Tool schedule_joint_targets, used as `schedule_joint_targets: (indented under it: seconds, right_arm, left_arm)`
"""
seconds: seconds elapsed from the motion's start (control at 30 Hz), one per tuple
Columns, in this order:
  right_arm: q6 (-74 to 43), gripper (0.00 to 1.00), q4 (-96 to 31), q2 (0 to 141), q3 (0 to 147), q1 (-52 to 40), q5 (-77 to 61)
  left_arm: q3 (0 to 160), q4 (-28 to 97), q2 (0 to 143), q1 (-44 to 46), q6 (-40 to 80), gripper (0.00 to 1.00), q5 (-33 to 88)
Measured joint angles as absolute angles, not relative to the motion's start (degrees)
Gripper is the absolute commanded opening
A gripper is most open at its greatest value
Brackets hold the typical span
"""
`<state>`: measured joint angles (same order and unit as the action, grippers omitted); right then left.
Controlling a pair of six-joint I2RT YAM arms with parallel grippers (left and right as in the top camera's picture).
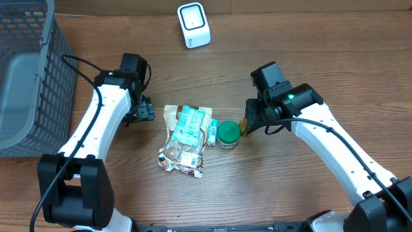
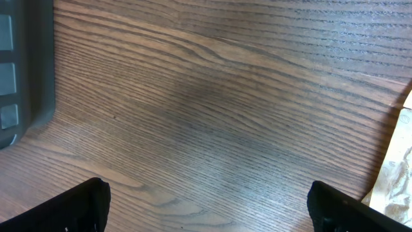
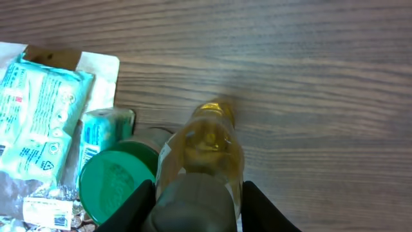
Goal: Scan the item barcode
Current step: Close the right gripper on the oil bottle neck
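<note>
Amber bottle (image 3: 209,148) sits between R gripper (image 3: 198,203) fingers, grip unclear; L gripper (image 2: 209,203) wide open, empty; scanner (image 1: 194,24) at 12 o'clock, scan not yet done.

The left arm (image 1: 96,125) reaches forward, its left claw (image 1: 140,111) spread wide, low above the tabletop (image 2: 212,96). The right arm (image 1: 335,145) bends inward, right claw (image 3: 198,193) angled down, fingers (image 3: 138,206) against both sides of a bottle (image 3: 206,145).

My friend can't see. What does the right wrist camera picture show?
The right claw straddles a yellow bottle on a wooden table. A green lid and teal packets lie beside it.
</note>
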<state>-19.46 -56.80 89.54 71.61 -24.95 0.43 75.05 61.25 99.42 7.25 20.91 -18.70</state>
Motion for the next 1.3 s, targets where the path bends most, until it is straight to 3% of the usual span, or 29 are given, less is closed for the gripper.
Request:
schedule_joint_targets:
  seconds: [0.6,1.3]
  right_arm:
    - [-18.4,0.27,-60.8,89.5,72.4,-25.1,12.0]
    - [-13.5,0.28,-60.6,89.5,72.8,-25.1,9.8]
  left_arm:
    - [75.0,61.3,99.4,7.2,20.9,1.0,-18.7]
    - [75.0,61.3,99.4,7.2,20.9,0.99,-18.7]
